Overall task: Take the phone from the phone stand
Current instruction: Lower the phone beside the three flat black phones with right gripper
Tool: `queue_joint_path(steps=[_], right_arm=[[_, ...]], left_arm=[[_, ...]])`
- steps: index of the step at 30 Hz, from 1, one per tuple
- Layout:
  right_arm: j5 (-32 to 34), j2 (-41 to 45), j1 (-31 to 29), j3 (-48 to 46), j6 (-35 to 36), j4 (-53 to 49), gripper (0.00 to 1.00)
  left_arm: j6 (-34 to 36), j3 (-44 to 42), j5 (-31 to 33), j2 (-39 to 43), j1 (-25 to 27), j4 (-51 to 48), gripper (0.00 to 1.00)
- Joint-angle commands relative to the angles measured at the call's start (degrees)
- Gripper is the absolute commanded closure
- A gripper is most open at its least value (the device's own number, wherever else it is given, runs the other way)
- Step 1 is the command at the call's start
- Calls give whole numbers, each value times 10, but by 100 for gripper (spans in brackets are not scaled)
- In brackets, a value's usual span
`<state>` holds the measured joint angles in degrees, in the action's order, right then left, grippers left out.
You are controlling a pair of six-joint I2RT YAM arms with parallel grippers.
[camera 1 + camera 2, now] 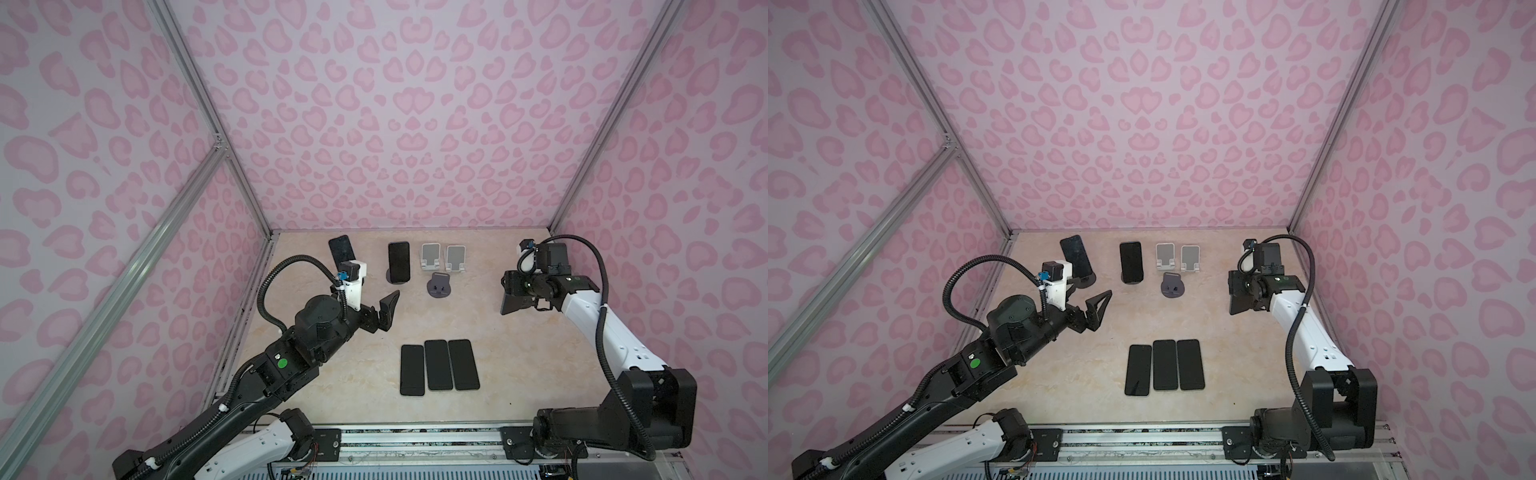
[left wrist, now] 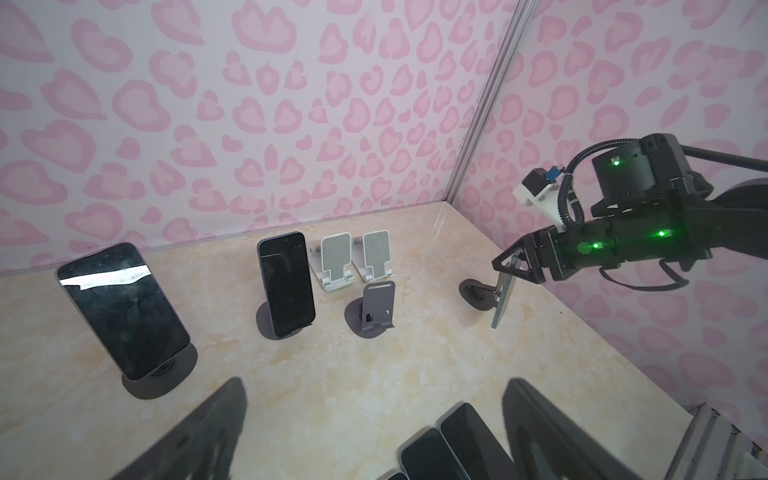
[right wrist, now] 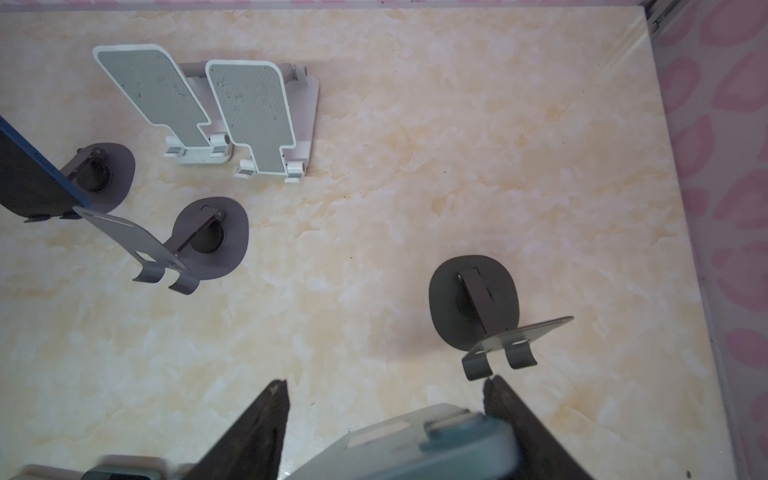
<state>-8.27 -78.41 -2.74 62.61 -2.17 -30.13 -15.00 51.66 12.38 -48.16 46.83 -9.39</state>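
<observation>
Marble-look tabletop (image 1: 519, 374): right gripper (image 3: 385, 384) clamps a phone (image 3: 415, 449), phone stand (image 3: 473, 307) just beyond its fingertips; left gripper (image 2: 374, 384) gapes empty.

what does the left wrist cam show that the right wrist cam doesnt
Only left wrist: the propped leftmost phone. Only right wrist: the pale back of the held phone, edge-on otherwise. Both: the two white stands, the empty grey stand, the middle phone and the flat phones' ends.
</observation>
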Motion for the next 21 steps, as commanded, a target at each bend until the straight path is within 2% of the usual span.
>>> queue_joint_path(steps=[1, 11, 14, 21], right_arm=[[24, 9, -12, -9, -20, -18, 56], [45, 52, -58, -69, -65, -27, 56], [74, 51, -86, -82, -81, -41, 56], [82, 51, -102, -90, -106, -93, 57]], left_arm=[[-3, 7, -5, 0, 0, 9, 0], [-7, 7, -14, -2, 1, 8, 1], [-6, 8, -12, -1, 2, 7, 1], [-8, 6, -7, 3, 2, 6, 1]])
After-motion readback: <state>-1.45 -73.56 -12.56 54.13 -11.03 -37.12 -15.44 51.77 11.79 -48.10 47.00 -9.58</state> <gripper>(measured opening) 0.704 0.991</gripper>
